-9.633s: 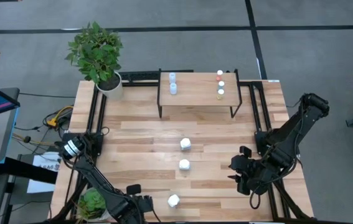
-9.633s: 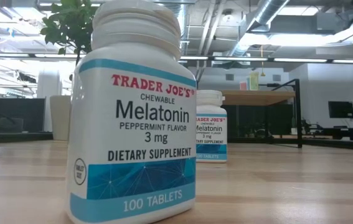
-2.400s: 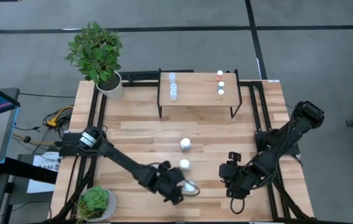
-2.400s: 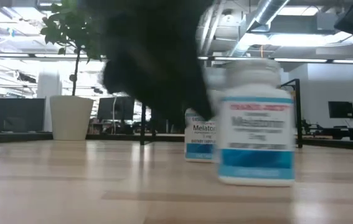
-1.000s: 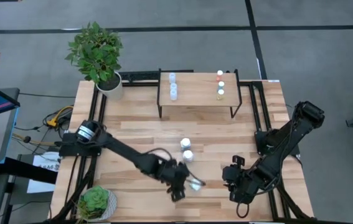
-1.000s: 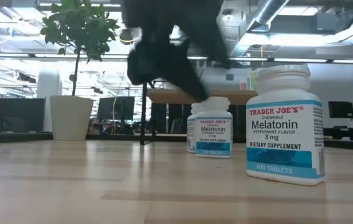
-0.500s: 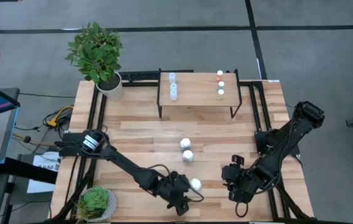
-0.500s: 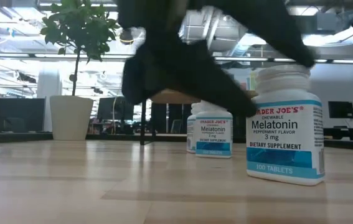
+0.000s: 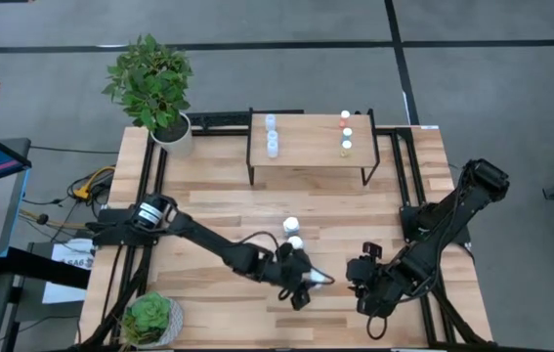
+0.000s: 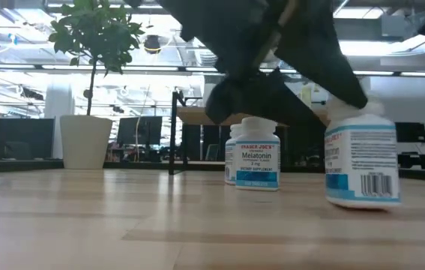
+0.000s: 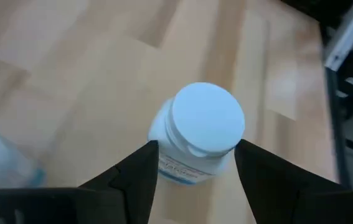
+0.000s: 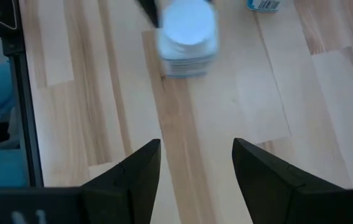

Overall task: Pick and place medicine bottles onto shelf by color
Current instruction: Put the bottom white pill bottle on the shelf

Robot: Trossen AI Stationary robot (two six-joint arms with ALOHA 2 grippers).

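Note:
A chunky white medicine bottle [image 11: 204,124] stands on the table between the open fingers of my left gripper [image 9: 311,281], and it shows at the right in the low view [image 10: 362,165]. Two more white bottles [image 9: 291,226] [image 9: 295,242] stand just beyond it. The shelf [image 9: 311,156] at the far edge bears small bluish bottles [image 9: 272,132] on its left and bottles with red, yellow and greenish bodies [image 9: 346,132] on its right. My right gripper [image 9: 364,279] hangs open to the right of the left gripper, with nothing between its fingers [image 12: 195,180]. My left gripper straddles the bottle's body just below the cap. Both fingertips [image 11: 148,155] [image 11: 244,155] lie against its opposite sides [image 11: 160,152]. The fingers slant down from the table's left and near side. The bottle stands upright with its base on the table.
A tall potted plant [image 9: 154,88] stands at the far left corner and a small succulent [image 9: 148,318] at the near left corner. Bare tabletop [image 9: 218,210] lies between the white bottles and the shelf.
My left gripper has swung from near the table's front edge toward the far right and risen a little to the white bottle, its finger gap wider. The bottle has slid a little toward the far edge and turned about, so its barcode now faces the low view.

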